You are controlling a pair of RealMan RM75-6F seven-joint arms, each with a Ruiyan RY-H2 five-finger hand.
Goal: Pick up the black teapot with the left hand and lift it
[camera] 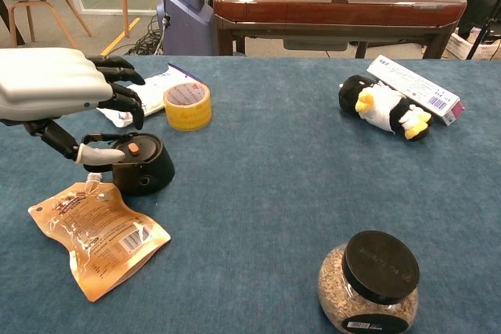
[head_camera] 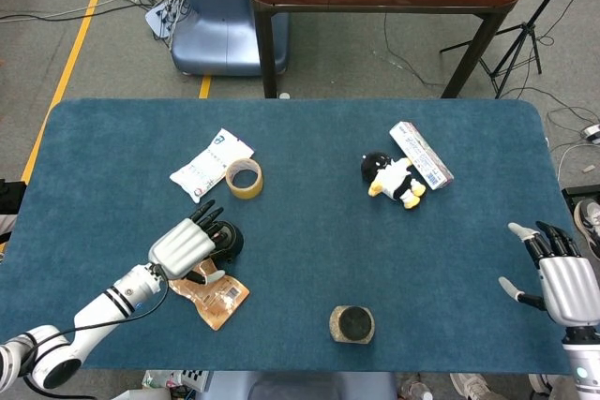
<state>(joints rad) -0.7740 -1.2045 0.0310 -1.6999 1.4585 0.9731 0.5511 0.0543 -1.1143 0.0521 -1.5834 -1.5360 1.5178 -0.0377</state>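
The black teapot [head_camera: 226, 240] [camera: 144, 164] stands upright on the blue table, a small orange knob on its lid. My left hand [head_camera: 184, 245] [camera: 61, 87] hovers over its left side with the fingers spread above the lid. The thumb lies close against the pot's left wall, and nothing is gripped. My right hand [head_camera: 566, 280] hangs open at the table's right edge, far from the pot; the chest view does not show it.
An orange pouch [head_camera: 215, 293] [camera: 97, 237] lies just in front of the teapot. A yellow tape roll [head_camera: 244, 178] [camera: 187, 105] and a white packet [head_camera: 206, 168] sit behind it. A black-lidded jar [camera: 373, 280], a penguin plush [camera: 383, 107] and a box [camera: 415, 84] lie to the right.
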